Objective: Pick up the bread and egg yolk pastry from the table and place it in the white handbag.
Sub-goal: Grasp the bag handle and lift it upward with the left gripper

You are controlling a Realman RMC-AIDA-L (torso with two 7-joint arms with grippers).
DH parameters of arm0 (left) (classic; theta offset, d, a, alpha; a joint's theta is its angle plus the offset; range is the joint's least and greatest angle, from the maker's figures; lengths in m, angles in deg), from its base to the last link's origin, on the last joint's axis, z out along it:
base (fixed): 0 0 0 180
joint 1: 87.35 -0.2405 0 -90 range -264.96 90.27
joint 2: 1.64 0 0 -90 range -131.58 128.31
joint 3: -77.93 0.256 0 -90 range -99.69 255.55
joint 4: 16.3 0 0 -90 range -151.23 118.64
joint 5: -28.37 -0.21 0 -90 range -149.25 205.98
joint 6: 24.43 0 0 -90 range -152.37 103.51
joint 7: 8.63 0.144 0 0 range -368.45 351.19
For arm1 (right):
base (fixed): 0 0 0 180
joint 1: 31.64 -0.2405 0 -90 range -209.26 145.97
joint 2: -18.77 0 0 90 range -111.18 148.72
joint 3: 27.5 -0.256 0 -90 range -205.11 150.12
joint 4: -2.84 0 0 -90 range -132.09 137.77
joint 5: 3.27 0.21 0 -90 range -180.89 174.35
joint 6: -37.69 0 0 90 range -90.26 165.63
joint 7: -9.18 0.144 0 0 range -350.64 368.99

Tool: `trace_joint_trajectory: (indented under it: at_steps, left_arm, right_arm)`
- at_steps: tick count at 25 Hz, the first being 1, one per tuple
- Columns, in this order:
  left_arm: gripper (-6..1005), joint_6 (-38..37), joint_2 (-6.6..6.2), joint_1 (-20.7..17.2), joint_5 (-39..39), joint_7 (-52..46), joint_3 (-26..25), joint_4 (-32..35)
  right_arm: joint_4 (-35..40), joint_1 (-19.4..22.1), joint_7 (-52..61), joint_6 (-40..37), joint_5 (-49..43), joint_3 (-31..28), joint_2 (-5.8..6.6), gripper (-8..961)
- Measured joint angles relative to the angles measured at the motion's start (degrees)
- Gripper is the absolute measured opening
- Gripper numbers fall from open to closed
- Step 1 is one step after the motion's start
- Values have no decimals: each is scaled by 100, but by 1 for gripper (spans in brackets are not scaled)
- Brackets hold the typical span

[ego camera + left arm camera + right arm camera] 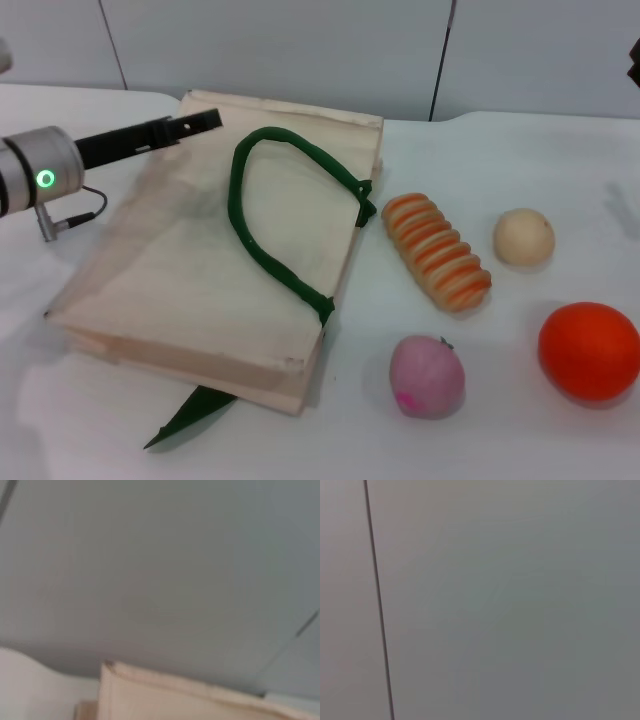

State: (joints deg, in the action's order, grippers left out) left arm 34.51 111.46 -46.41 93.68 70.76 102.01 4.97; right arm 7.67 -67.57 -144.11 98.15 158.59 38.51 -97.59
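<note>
head view: bag (pixel 200 290) lying flat, mouth closed; bread (pixel 437 250) and pastry (pixel 523 237) may not enter. left gripper (pixel 195 122) fingers: cannot tell.

No legible text, labels, brands or numbers on any item, white handbag (pixel 200 290) unmarked, bread (pixel 437 250) unmarked, sole sign a lit green ring indicator (pixel 45 180) on the arm at 9 o'clock

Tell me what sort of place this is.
Probably a lab or test bench, not a home: a plain white table against bare grey wall panels, with toy-like food, the bread, egg yolk pastry and orange ball, laid beside a white handbag.
</note>
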Motion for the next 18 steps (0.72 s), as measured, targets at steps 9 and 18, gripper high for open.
trace_joint_trajectory:
  at_steps: [9,18]
  left_arm:
    - [856,22,-57,488,-1677,-1162,0,12]
    - [853,62,-88,744,-2542,-1667,-1,-21]
  right_arm:
    - [0,-5,9,0,3,-9,0,894]
    - [0,-28,9,1,3,-9,0,894]
